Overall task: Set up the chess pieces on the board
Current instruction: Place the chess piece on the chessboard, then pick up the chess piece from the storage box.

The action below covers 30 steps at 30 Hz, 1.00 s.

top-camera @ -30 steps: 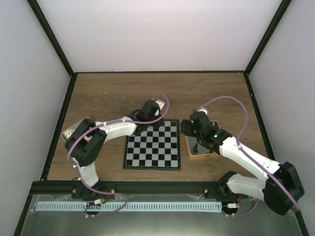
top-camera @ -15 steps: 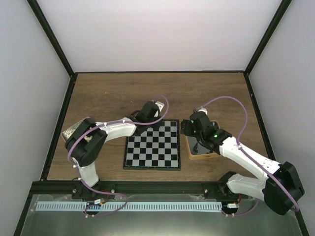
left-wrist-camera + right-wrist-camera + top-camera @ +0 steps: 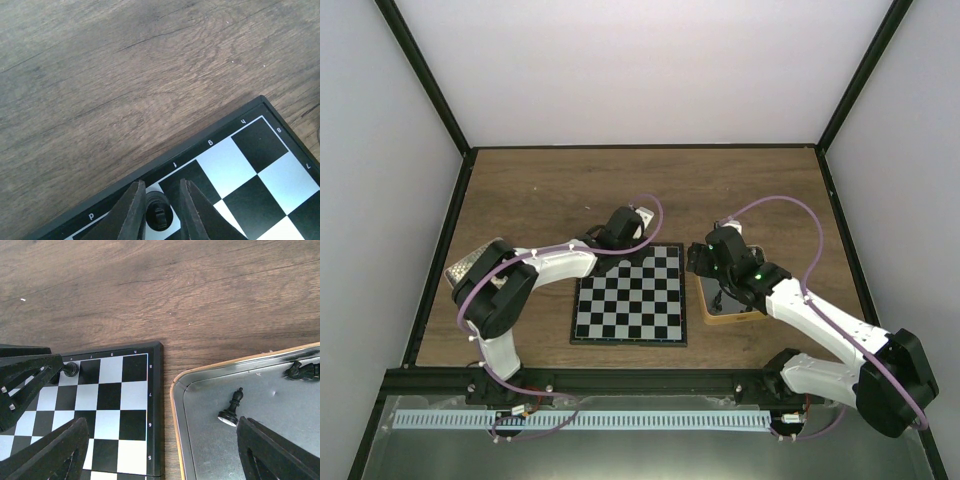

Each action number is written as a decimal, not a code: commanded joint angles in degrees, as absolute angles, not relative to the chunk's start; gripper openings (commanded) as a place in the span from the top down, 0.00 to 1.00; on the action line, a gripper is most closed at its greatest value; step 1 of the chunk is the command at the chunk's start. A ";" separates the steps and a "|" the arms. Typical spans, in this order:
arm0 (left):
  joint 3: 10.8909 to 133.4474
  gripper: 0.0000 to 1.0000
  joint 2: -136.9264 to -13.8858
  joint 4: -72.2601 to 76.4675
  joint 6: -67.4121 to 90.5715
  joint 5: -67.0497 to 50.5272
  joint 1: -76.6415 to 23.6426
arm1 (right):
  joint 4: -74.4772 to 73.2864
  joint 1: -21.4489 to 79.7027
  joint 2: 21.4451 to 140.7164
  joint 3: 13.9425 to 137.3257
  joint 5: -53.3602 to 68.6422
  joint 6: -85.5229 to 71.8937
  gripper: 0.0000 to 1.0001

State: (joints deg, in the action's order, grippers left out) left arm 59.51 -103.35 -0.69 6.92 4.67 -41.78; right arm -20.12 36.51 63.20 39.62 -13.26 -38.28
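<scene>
Nearest the arm bases, the chessboard (image 3: 630, 300) lies flat on the wooden table (image 3: 640, 190), its squares bare apart from one piece. Just to its right sits a tan-edged metal tin (image 3: 200, 450), close beside the board rim but apart from it. The right gripper (image 3: 162, 421) hangs over the strip between board and tin. Its fingers are spread wide, one over the board's right side and the other over the tin. Nothing is held between them. Inside the tin, a black chess piece with a slim knobbed top (image 3: 232, 407) lies tipped over on the metal floor, the pale underside of its base showing. A second black piece (image 3: 302, 371) lies on its side near the tin's far wall; its type cannot be confirmed. At the far edge of the board, the left gripper (image 3: 160, 182) reaches down over the last row with its fingers set narrow. One black chess piece (image 3: 159, 216) stands between them on a pale square, the fourth in from the board's far right corner. The left finger (image 3: 131, 212) sits right against the piece. A thin gap seems to show on the other side, so it cannot be told whether the piece is gripped. Beyond the board rim is wood grain up to the enclosure walls.
</scene>
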 commanded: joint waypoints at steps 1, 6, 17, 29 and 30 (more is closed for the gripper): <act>59.69 0.77 -101.71 -0.69 5.97 5.53 -41.90 | -20.06 36.32 63.11 41.49 -13.96 -38.55 0.17; 59.81 0.75 -100.69 -1.76 5.96 5.49 -41.92 | -20.28 36.34 62.64 41.56 -13.88 -38.65 0.17; 62.71 0.56 -95.40 -6.50 8.47 5.52 -41.80 | -22.15 34.83 59.49 42.60 -12.05 -39.89 0.17; 55.54 0.42 -76.51 -9.20 16.17 7.27 -41.79 | -26.68 23.99 62.72 40.79 -5.84 -38.87 0.36; 54.74 0.40 -75.06 -8.77 16.44 7.55 -41.75 | -25.92 23.61 63.52 40.16 -5.16 -38.32 0.38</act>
State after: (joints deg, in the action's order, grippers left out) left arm 57.69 -80.18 -9.15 13.72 6.26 -41.78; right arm -25.02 25.56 61.30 40.05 -7.51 -39.62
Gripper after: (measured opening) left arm 0.570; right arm 0.653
